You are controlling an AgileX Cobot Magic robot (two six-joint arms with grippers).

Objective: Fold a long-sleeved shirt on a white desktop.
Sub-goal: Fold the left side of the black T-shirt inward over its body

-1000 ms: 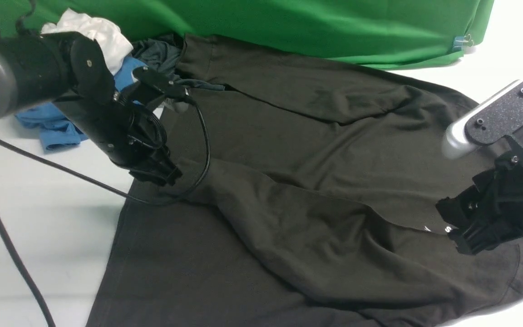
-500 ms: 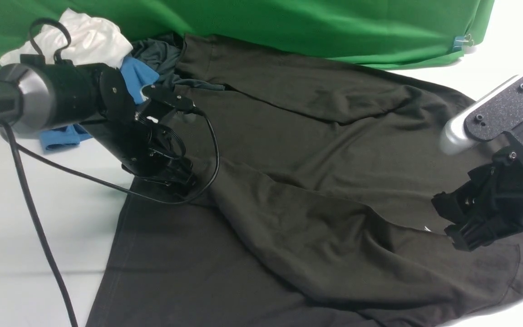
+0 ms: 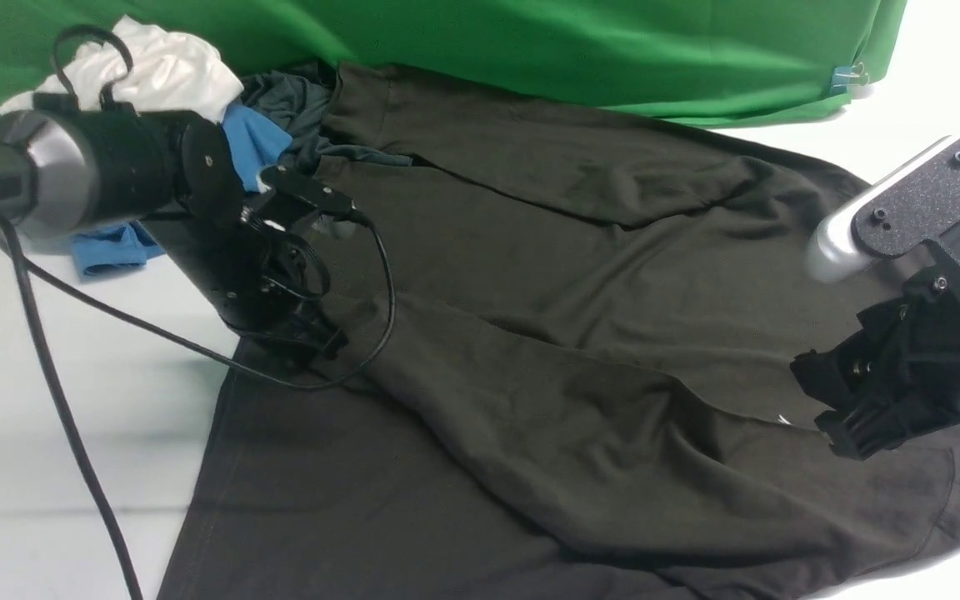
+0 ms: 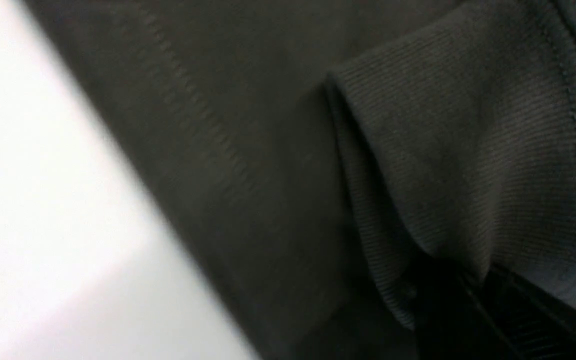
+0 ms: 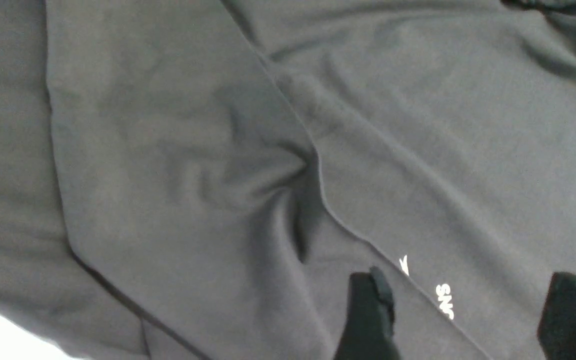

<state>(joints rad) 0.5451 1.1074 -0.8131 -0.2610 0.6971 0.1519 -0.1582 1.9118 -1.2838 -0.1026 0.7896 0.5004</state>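
The long-sleeved shirt (image 3: pixel 580 333) lies spread across the white desktop (image 3: pixel 55 400), dark brown-black, with one sleeve folded diagonally over its body. My left gripper (image 3: pixel 317 342) sits low at that sleeve's end, near the shirt's left edge. In the left wrist view its dark jaws (image 4: pixel 468 300) are shut on the ribbed cuff (image 4: pixel 468 150). My right gripper (image 3: pixel 842 425) hovers open over the chest near the white logo (image 3: pixel 784 421). In the right wrist view the lettering (image 5: pixel 445 300) shows between its spread fingers (image 5: pixel 368 310).
A blue garment (image 3: pixel 113 246), a white cloth (image 3: pixel 163 71) and a charcoal garment (image 3: pixel 297 100) are heaped at the back left. The green backdrop (image 3: pixel 572 42) runs along the far edge. A black cable (image 3: pixel 72 442) trails from the left arm across the desktop.
My left arm stayed over the sleeve end and its gripper shut on the cuff, lowering toward the desktop. The right gripper stayed in place.
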